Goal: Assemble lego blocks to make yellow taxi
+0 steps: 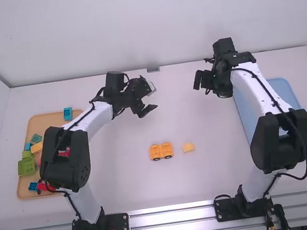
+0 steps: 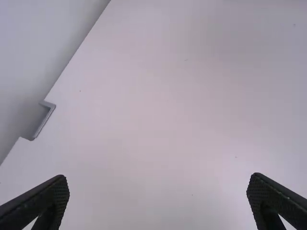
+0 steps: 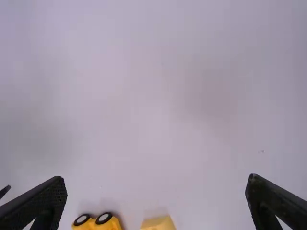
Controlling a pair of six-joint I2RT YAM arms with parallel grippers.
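Near the middle of the table in the high view lies a yellow-orange car base with black wheels [image 1: 161,151]. A small yellow block [image 1: 188,147] lies apart, just right of it. My left gripper [image 1: 150,99] is open above the table, beyond the car base. My right gripper [image 1: 199,79] is open farther right. The left wrist view shows the left gripper [image 2: 158,191] with fingers wide apart and bare table between. In the right wrist view, the right gripper [image 3: 156,191] also has widely spread fingers; the car base [image 3: 97,222] and the yellow block [image 3: 158,223] lie at the bottom edge.
An orange tray [image 1: 25,190] at the far left holds several coloured blocks, partly behind the left arm. A blue block [image 1: 68,113] is at its back edge. A blue tray [image 1: 279,86] lies on the right, partly under the right arm. A metal bracket [image 1: 153,69] sits at the back edge.
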